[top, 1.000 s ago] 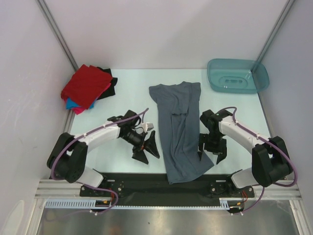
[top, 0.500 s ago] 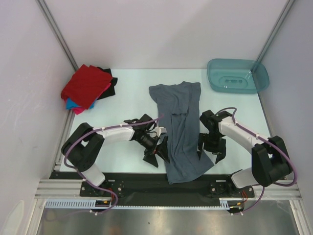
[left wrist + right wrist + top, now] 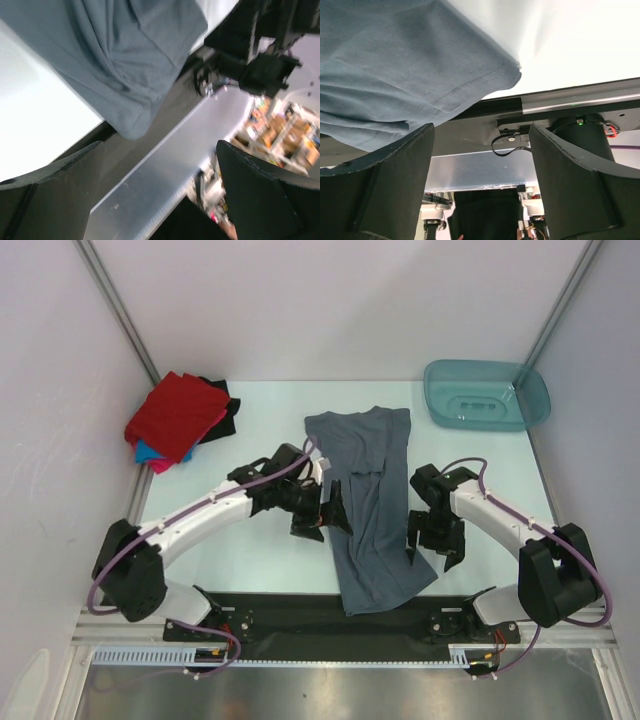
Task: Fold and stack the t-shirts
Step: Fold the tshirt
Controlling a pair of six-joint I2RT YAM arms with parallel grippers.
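Now both pairs of fingers are spread wide and hold nothing. The left gripper [image 3: 325, 520] and the right gripper [image 3: 432, 550] flank the grey shirt [image 3: 365, 500], which lies lengthwise between them on the pale table [image 3: 265, 425]. The folded shirts [image 3: 178, 418] sit far beyond the left fingers, a teal tub [image 3: 487, 395] beyond the right, with white walls [image 3: 330, 300] around.

Setting: robotics lab cell. Evid.: white panel walls [image 3: 330, 300], alu. frame [image 3: 117, 310], bench-bolted arms [image 3: 200, 515], cluttered shelves [image 3: 292, 135] in bkgd.
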